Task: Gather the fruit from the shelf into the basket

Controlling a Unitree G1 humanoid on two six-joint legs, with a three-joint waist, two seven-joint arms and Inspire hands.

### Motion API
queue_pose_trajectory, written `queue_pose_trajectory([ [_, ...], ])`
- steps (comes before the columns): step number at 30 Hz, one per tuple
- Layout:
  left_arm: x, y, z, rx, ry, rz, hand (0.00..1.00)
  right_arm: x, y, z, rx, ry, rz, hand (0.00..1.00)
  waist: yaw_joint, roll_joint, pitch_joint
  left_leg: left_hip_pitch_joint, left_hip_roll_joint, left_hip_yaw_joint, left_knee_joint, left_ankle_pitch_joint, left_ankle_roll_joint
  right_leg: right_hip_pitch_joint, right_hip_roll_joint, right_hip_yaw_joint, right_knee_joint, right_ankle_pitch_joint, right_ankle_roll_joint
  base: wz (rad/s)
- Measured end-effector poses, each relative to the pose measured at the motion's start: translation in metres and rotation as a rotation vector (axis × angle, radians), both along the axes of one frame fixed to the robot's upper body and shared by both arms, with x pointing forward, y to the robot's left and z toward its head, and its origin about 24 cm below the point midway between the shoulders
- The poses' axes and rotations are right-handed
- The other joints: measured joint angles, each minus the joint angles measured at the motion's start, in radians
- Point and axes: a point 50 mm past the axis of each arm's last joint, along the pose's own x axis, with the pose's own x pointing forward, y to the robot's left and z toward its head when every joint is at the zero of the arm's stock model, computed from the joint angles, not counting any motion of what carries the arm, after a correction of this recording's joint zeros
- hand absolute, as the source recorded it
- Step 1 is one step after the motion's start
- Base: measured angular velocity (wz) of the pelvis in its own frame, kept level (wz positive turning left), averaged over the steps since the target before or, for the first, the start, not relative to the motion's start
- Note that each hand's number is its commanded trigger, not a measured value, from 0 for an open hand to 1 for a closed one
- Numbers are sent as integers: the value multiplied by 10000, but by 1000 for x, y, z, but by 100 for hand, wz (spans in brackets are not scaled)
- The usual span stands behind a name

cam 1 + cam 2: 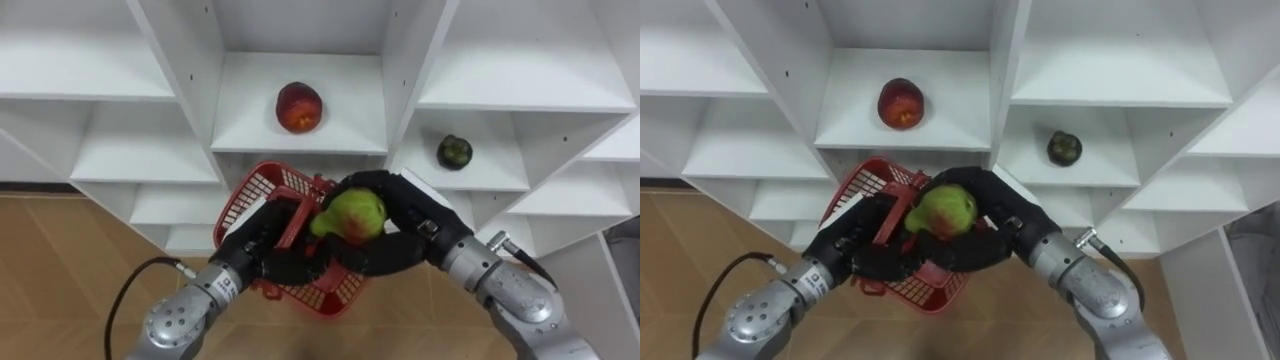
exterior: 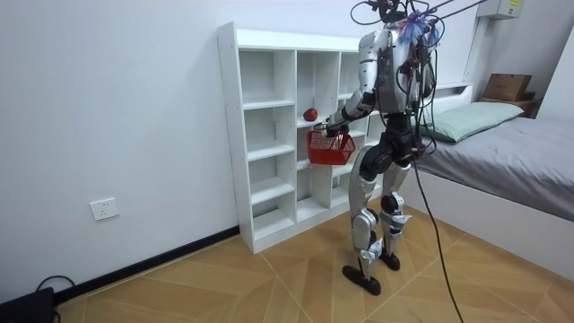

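closet (image 1: 340,110): white, open compartments; the robot stands right before it, facing it.
bed (image 2: 511,152): behind the robot, on the room view's right.
basket (image 1: 250,190): red mesh, held near the robot, below the centre shelf; hand and fruit block the view of its inside.
left hand (image 1: 255,250): fingers seem curled round the basket's handle, partly hidden.
right hand (image 1: 400,215): fingers clamped round the green fruit.
green fruit (image 1: 352,213): yellow-green with a red blush, over the basket's opening.
red fruit (image 1: 298,107): far, alone on the centre shelf.
dark green fruit (image 1: 454,151): right compartment, well apart from the red fruit; 2 fruits lie on shelves.
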Motion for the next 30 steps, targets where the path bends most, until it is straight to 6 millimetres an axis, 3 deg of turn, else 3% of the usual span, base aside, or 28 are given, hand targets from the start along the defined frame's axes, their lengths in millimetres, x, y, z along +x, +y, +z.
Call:
queue_pose_trajectory([
  [30, -18, 4, -12, 395, 498, -52, 100, -13, -9, -15, 79, 899, -410, 100, 13, -26, -52, -100, 19, -33, 156, 9, 12, -8, -4, -82, 22, 5, -25, 0],
])
